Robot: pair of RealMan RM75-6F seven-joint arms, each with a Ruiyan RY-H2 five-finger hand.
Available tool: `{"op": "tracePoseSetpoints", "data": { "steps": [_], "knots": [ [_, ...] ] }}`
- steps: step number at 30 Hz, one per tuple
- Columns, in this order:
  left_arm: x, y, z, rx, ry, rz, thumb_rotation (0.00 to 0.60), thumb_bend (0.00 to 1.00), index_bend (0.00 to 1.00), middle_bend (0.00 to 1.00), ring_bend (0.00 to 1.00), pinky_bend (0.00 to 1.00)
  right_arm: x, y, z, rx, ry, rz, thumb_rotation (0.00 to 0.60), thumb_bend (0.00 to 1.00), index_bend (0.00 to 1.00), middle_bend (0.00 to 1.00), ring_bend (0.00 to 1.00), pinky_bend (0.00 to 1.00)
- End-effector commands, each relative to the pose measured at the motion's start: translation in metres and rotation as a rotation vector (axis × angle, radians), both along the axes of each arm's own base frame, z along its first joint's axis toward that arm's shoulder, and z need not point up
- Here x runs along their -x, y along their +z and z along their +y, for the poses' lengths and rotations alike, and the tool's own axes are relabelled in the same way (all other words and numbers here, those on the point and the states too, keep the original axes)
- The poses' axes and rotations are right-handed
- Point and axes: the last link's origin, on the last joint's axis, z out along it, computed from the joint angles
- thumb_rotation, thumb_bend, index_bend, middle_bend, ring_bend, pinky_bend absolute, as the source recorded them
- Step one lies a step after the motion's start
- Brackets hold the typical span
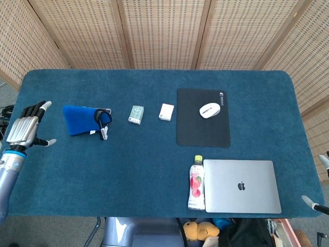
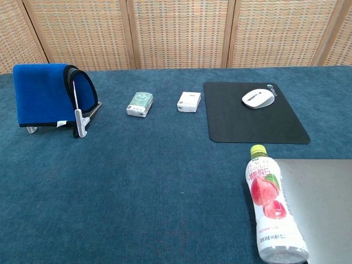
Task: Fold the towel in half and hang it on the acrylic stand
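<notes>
Blue towel hangs folded over acrylic stand (draped evenly). Left hand empty, fingers spread, just left of towel.

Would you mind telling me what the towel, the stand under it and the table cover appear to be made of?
The towel looks like soft blue cloth with dark edging; it drapes in a smooth curve. The stand seems to be clear hard plastic, likely acrylic: it is see-through with pale edges. The table cover looks like short-pile teal carpet or felt, matte and faintly fuzzy.
</notes>
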Motion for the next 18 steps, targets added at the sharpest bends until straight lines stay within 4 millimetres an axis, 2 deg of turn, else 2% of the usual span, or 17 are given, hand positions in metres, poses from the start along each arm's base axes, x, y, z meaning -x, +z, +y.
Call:
{"op": "tracePoseSetpoints", "data": {
  "steps": [1,5,8,10,13,18],
  "knots": [
    [-0.004,0.025,-0.023,-0.047,-0.037,-0.006,0.600,0.13,0.00,0.00,0.00,0.00,0.000,0.000,0.000,0.000,0.002,0.000,0.600,0.00,0.00,0.00,0.00,0.00],
    [-0.002,0.039,-0.049,-0.068,-0.044,0.030,0.600,0.13,0.00,0.00,0.00,0.00,0.000,-0.001,-0.001,0.001,0.004,-0.001,0.600,0.00,0.00,0.00,0.00,0.00],
    [0.003,0.051,-0.087,-0.117,-0.040,0.083,0.600,0.13,0.00,0.00,0.00,0.00,-0.001,-0.002,-0.001,0.009,0.014,0.001,0.600,0.00,0.00,0.00,0.00,0.00],
    [0.003,0.052,-0.099,-0.136,-0.043,0.086,0.600,0.13,0.00,0.00,0.00,0.00,-0.001,-0.003,-0.001,0.016,0.020,0.003,0.600,0.00,0.00,0.00,0.00,0.00],
    [0.004,0.049,-0.132,-0.188,-0.050,0.051,0.600,0.14,0.00,0.00,0.00,0.00,-0.003,-0.004,0.000,0.029,0.038,0.011,0.600,0.00,0.00,0.00,0.00,0.00],
    [0.006,0.040,-0.162,-0.205,-0.048,0.017,0.600,0.13,0.00,0.00,0.00,0.00,-0.004,-0.006,0.001,0.048,0.048,0.027,0.600,0.00,0.00,0.00,0.00,0.00]
  ]
}}
